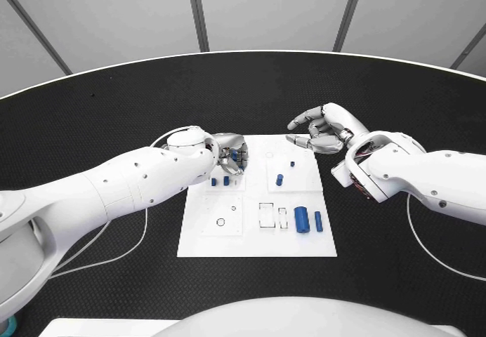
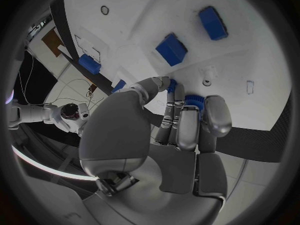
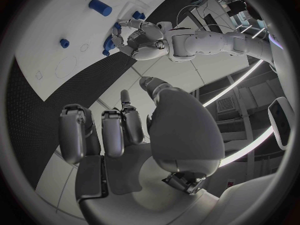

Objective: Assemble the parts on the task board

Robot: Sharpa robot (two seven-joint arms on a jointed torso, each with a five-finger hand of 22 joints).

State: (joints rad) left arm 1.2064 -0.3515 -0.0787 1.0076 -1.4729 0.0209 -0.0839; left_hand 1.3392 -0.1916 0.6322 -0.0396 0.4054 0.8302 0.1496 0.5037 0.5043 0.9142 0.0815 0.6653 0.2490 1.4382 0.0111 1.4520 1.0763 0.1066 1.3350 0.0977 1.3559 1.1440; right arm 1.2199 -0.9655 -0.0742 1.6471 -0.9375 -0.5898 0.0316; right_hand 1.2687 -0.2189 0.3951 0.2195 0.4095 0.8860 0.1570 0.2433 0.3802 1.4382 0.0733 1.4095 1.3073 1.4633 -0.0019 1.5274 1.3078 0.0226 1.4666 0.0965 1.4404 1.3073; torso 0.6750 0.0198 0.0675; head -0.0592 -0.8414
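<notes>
Blue toothed part (image 2: 192,101), apparently a small gear, is pinched in the fingers of the left hand (image 1: 225,153), over the far left corner of the white task board (image 1: 258,242). Right hand (image 1: 326,128) hovers at the far right corner, fingers curled, holding nothing. Two blue cylinders (image 1: 309,220) lie at the board's near right, long axes running near to far, closer to the right hand. No writing is legible.

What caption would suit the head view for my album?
Left hand holds a blue part over the white task board; right hand waits beside it.
</notes>
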